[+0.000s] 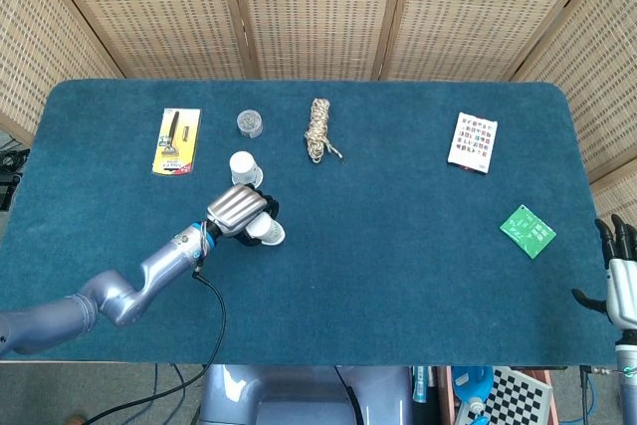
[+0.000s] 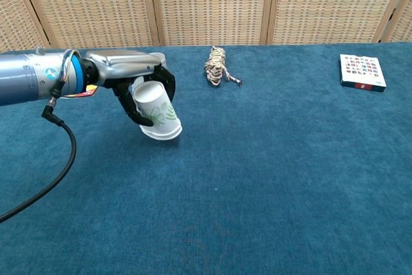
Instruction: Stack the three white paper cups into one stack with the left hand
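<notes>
On the left half of the blue table [image 1: 398, 276] my left hand [image 1: 237, 210] is wrapped around a white paper cup with a green leaf print [image 2: 156, 112]. From the chest camera I read the fingers [image 2: 168, 80] curled over its far side and the thumb on the near side, so the cup is clamped in the grasp. It sits upside down and tilted: closed base up and back toward the palm, open rim down and angled toward the table's middle, long axis leaning off vertical. I can't tell whether the rim clears the cloth or grazes it.

Just behind the hand in the head camera stands a second white cup [image 1: 244, 166], inverted and upright; in the chest camera my hand hides it. I cannot pick out a third cup in either camera.

Right hand [image 1: 622, 281] shows only at the lower right edge of the head camera, off the table, fingers straight and spread, nothing in it.

Other items on the cloth: razor card [image 1: 176, 141], small round tin [image 1: 250, 123], rope coil [image 1: 318, 130], printed box [image 1: 473, 141], green packet [image 1: 528, 230].
</notes>
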`<move>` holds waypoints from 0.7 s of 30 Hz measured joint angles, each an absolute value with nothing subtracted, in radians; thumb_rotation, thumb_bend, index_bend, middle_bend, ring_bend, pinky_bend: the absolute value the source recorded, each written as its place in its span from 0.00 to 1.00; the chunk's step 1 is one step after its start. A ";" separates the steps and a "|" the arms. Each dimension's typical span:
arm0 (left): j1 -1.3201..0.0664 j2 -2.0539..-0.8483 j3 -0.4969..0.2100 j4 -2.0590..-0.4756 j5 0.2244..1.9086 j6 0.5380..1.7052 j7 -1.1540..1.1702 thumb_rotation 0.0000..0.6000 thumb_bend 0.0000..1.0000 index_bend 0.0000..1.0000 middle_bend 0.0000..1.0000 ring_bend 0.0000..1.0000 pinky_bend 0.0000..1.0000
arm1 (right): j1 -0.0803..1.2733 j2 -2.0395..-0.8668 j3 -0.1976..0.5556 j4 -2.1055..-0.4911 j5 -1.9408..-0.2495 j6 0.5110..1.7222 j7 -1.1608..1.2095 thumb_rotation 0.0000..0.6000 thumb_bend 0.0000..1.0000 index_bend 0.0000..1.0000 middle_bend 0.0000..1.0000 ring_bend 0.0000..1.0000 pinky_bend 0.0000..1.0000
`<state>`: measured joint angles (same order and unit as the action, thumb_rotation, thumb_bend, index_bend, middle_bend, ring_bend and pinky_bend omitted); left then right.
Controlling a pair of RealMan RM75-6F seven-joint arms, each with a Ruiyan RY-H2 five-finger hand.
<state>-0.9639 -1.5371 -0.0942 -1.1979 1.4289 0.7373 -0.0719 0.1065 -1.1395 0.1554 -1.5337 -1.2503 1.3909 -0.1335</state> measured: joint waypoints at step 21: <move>-0.968 -1.365 -0.243 -1.139 1.178 0.697 -0.051 1.00 0.23 0.48 0.46 0.44 0.35 | 0.115 -1.152 0.153 -1.522 -1.243 1.376 -0.148 1.00 0.00 0.04 0.00 0.00 0.00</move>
